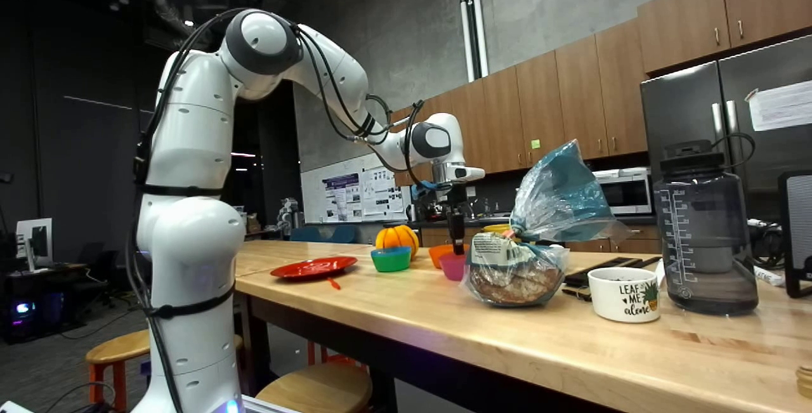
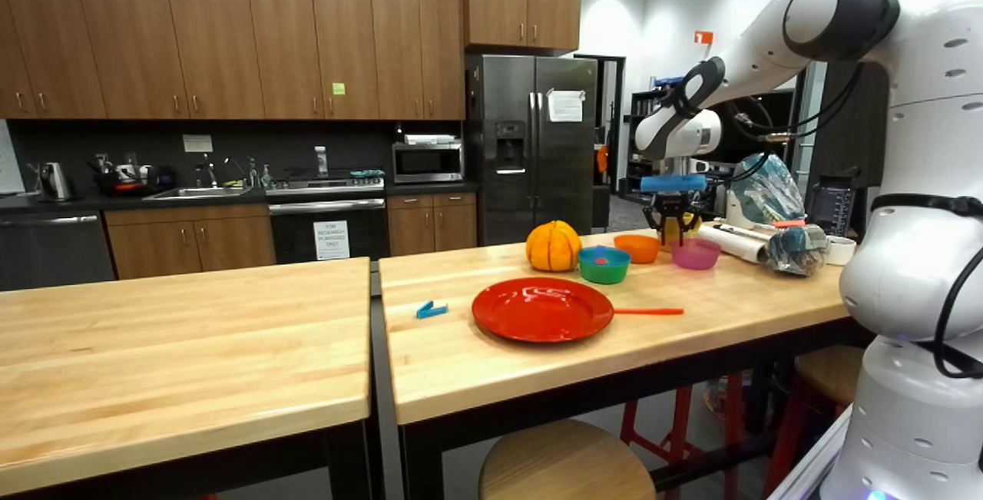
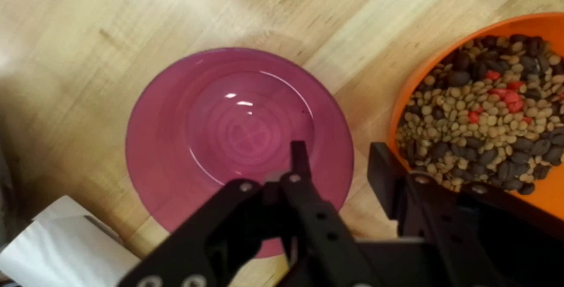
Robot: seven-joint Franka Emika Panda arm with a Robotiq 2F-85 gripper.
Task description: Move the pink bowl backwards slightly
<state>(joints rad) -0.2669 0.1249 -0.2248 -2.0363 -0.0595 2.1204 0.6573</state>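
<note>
the pink bowl [image 3: 220,146] sits upright on the wooden table [image 1: 393,302], just beside the orange bowl [image 3: 407,84], which holds lentils [image 3: 495,132], dark beans [image 3: 458,78] and red bits [image 3: 513,102]. the gripper [image 3: 339,158] straddles the pink bowl's rim from above, its fingers [image 3: 383,172] part-way spread, one over the bowl's inside, the other outside it, next to the orange bowl; it has hold of nothing.

in an exterior view, the white pot [image 1: 625,295] says "leaf me alone" in dark print beside a pineapple [image 1: 649,297]. near it, the water bottle [image 1: 707,242] carries a white measuring scale [image 1: 679,242], its figures too small to make out. the bagged bread loaf [image 1: 517,283] has a printed label [image 1: 495,251], too blurred to read. in an exterior view, a white notice [image 2: 332,240] on the oven [image 2: 292,239] reads "for research purposes only". the paper [image 2: 565,105] on the steel refrigerator [image 2: 568,177] and the posters [image 1: 380,194] on the whiteboard [image 1: 314,197] bear text i can't decipher.
</note>
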